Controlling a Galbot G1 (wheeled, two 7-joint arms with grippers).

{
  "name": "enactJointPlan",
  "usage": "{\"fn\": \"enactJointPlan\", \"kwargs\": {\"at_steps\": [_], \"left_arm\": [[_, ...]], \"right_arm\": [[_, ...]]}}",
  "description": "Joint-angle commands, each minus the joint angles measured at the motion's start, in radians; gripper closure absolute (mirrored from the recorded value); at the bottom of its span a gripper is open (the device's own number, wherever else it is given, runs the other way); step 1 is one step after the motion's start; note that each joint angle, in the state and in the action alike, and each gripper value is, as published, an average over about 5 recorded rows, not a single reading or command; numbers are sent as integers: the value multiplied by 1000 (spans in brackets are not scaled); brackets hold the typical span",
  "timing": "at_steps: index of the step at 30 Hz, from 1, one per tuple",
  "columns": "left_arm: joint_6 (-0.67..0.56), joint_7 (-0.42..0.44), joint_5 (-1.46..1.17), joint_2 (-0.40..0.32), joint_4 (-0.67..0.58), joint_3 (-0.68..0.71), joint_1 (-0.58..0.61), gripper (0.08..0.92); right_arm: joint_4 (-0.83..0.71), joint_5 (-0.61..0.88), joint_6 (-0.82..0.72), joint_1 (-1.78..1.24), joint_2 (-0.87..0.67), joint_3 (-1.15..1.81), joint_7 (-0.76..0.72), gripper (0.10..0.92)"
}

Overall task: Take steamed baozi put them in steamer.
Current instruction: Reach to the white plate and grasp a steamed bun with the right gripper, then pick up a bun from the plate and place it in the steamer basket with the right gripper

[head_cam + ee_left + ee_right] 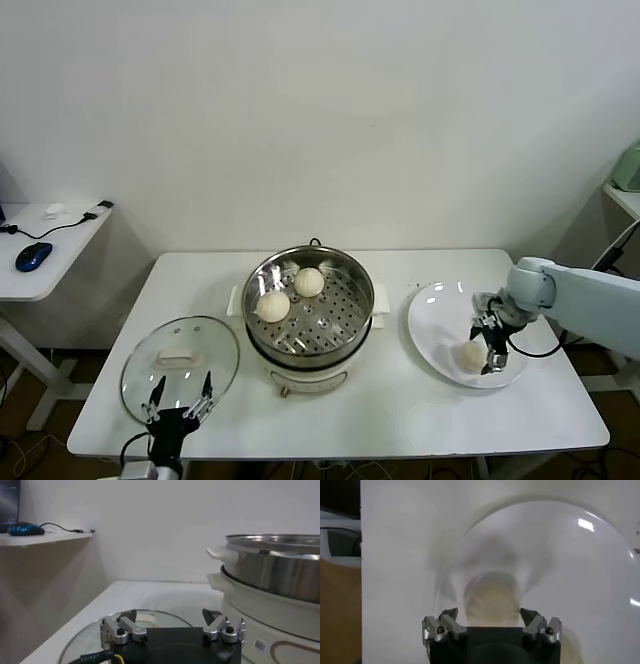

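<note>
right claw [487, 353] jaws apart, straddling baozi [471, 355] on plate [432, 322] | two baozi already in steamer [342, 268] | bun looks soft, light, dents easily: pinch low across widest part, gentle force | left claw [181, 397] apart, parked over glass lid [150, 356] on table [420, 400]

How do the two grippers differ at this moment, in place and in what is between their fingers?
The right gripper is down over the white plate, open fingers straddling a baozi; the left gripper sits at the table's near edge by the glass lid, nothing between its fingers. Both are open.
</note>
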Motion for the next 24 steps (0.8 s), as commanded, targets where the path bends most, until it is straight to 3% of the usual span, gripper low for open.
{"fn": "enactJointPlan", "kwargs": {"at_steps": [1,6,14,19,24], "left_arm": [[0,0,0,1,0,0,1,177],[1,0,1,1,-2,0,0,177],[0,-1,3,0,-8,1,5,177],[2,-1,5,-1,-14,2,7,177],[3,-1,10,0,-23,6,12,177]], "right_arm": [[-35,-20,-6,-49,6,49,28,250],[-29,-13,-1,-10,13,24,9,331],[15,65,60,241,36,-103,-76,338],[31,178,182,570,166,-258,-158,338],[112,228,298,763,328,-213,-204,338]]}}
